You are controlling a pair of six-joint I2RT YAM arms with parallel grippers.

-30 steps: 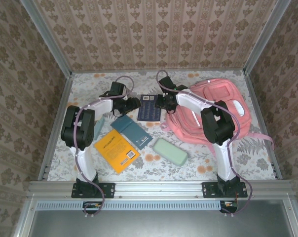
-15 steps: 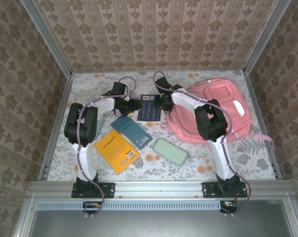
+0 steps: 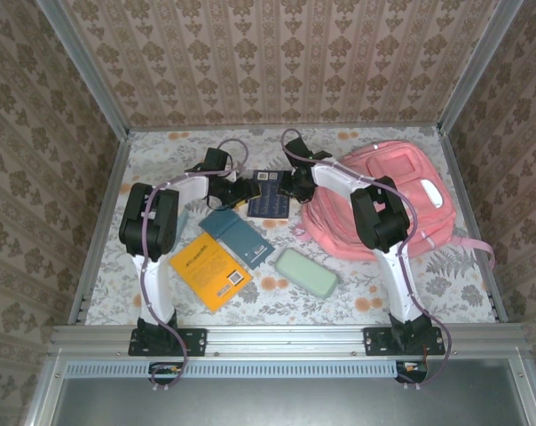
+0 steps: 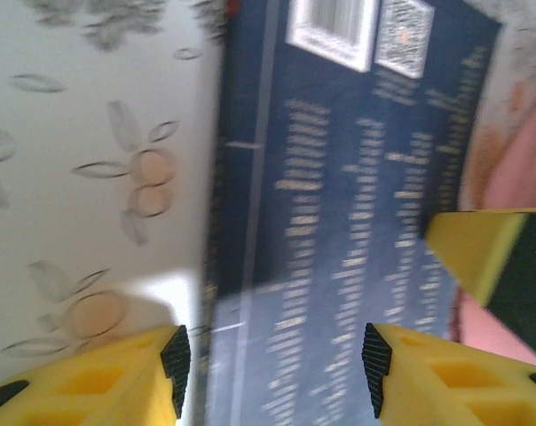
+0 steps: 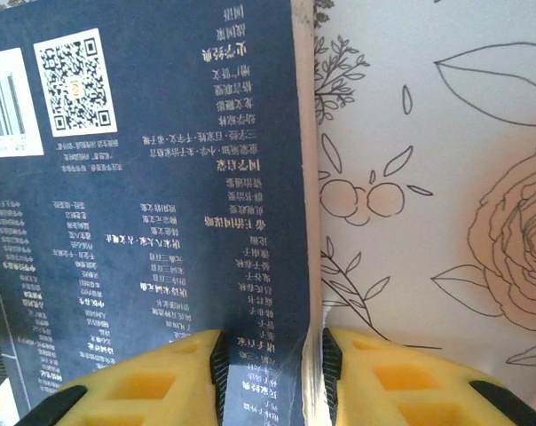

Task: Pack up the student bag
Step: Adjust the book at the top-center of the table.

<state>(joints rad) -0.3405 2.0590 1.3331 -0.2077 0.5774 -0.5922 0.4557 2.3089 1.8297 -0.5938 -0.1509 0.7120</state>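
Observation:
The student bag (image 3: 401,191), a big pink backpack, lies at the back right of the table, and its pink fabric (image 4: 521,164) shows at the edge of the left wrist view. A dark navy book (image 3: 270,202) with white print lies just left of it. My right gripper (image 3: 291,185) is part open at this book's right edge (image 5: 277,266), with the pages between its yellow fingers (image 5: 161,390). My left gripper (image 3: 242,190) stands open at the book's left side, its jaws (image 4: 272,373) straddling the spine (image 4: 241,266). A right finger (image 4: 481,253) shows beyond the book.
A teal book (image 3: 238,236), an orange-yellow book (image 3: 209,270) and a pale green pencil case (image 3: 306,272) lie on the floral tablecloth (image 3: 357,293) nearer the arm bases. Patterned walls and metal rails close in the table.
Both arms' elbows have swung inward a little. The left gripper has edged closer to the navy book. The book itself has barely shifted.

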